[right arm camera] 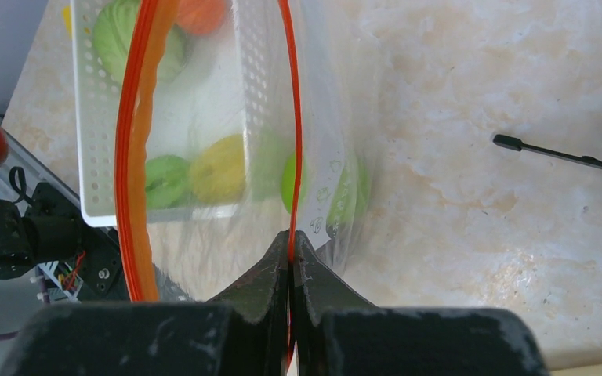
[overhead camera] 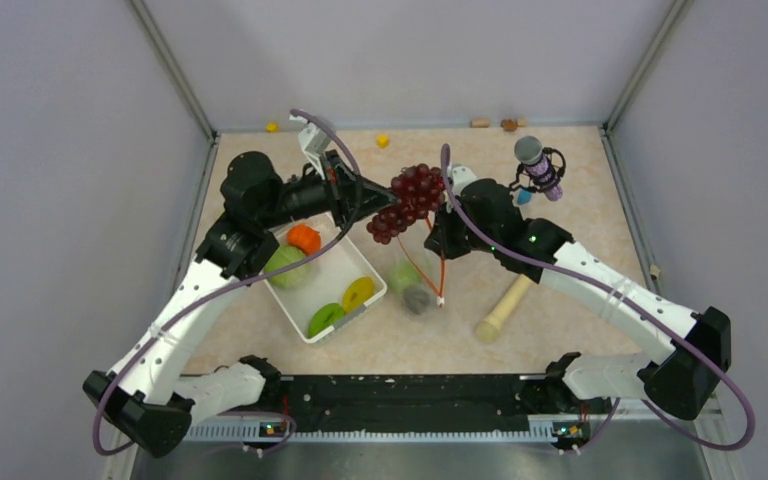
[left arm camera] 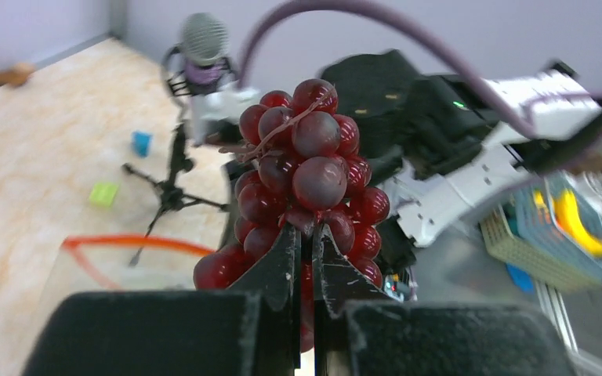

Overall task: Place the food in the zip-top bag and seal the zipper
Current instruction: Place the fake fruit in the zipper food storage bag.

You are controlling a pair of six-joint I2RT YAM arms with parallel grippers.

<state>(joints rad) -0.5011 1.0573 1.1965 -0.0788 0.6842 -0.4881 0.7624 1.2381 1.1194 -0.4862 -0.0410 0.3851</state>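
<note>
On the beige table (overhead camera: pixel 570 215), left of centre, a white slotted basket (overhead camera: pixel 335 268) sits at an angle. It holds a green apple (overhead camera: pixel 286 266), an orange (overhead camera: pixel 304 238), a yellow piece (overhead camera: pixel 358 293) and a light-green piece (overhead camera: pixel 325 319).

Just right of the basket is the clear bag (overhead camera: pixel 415 290), with its mouth open. Its red-orange zipper (right arm camera: pixel 137 157) spreads into a long loop. The right gripper (right arm camera: pixel 291 235) is pinched tight on one side of that strip, which runs straight up from between its fingers. Inside the bag lies a green piece (overhead camera: pixel 405 276), with a duller greyish lump next to it.

The left gripper (left arm camera: pixel 306 231) is clamped narrow on a bunch of dark red grapes (left arm camera: pixel 306 157) and holds it in the air. The bunch is at the far end of the bag, between the two grippers.

Right of the bag, a beige rod (overhead camera: pixel 503 308) lies on the table. A small microphone stand (overhead camera: pixel 535 165) is at the far right, with a blue block (overhead camera: pixel 525 197) beside it. Two yellow blocks (overhead camera: pixel 382 141) lie along the far edge.
</note>
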